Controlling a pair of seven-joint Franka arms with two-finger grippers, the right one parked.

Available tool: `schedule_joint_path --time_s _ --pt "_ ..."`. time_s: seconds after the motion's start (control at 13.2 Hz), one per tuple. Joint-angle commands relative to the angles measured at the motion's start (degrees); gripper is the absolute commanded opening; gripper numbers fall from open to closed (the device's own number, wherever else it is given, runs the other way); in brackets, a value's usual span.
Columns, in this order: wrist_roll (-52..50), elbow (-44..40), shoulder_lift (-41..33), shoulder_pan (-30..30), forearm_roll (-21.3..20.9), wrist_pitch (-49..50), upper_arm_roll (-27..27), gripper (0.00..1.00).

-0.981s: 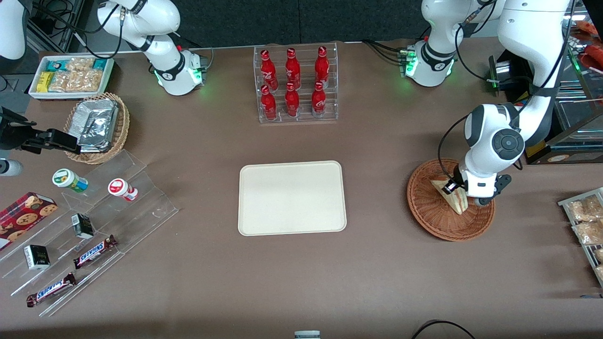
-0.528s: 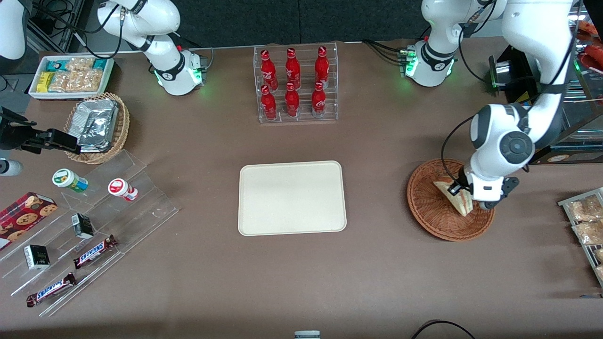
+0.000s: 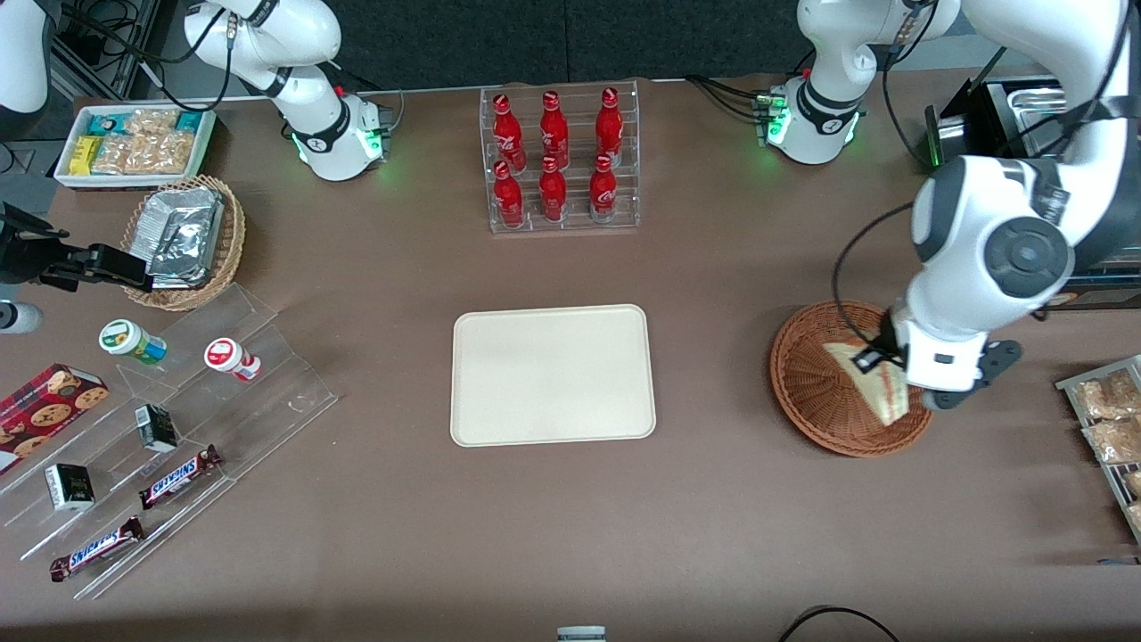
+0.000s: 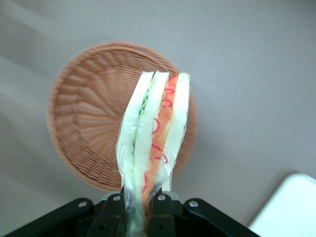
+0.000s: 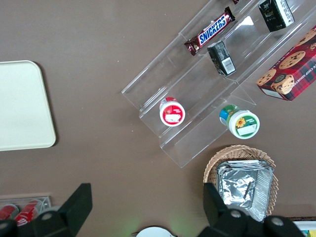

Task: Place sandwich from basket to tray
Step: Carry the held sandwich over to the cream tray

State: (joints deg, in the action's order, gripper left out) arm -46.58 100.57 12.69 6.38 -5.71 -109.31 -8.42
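My gripper (image 4: 139, 203) clamps the sandwich (image 4: 154, 133), lifted clear above the basket (image 3: 829, 392) — pickup done; carrying to the tray (image 3: 553, 374), well apart from the basket, remains.

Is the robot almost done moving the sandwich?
Not yet, it is about halfway. Done: the gripper has shut on the sandwich and lifted it clear of the basket. In hand: the sandwich hangs above the basket at the working arm's end of the table. Left: carrying it over to the tray, which holds nothing, and letting go.
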Motion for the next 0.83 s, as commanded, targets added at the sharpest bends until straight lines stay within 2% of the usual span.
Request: schedule_joint_path --time_s 0.0,0.38,0.75 --pt "-3.42 -4.67 2.33 6.68 -0.09 1.29 -0.72 0.00" --pt "-6.33 -15.91 14.35 20.14 -0.62 1.47 -0.72 0.00" --pt "-6.33 -27.09 27.20 25.60 -0.70 0.85 -0.54 0.00"
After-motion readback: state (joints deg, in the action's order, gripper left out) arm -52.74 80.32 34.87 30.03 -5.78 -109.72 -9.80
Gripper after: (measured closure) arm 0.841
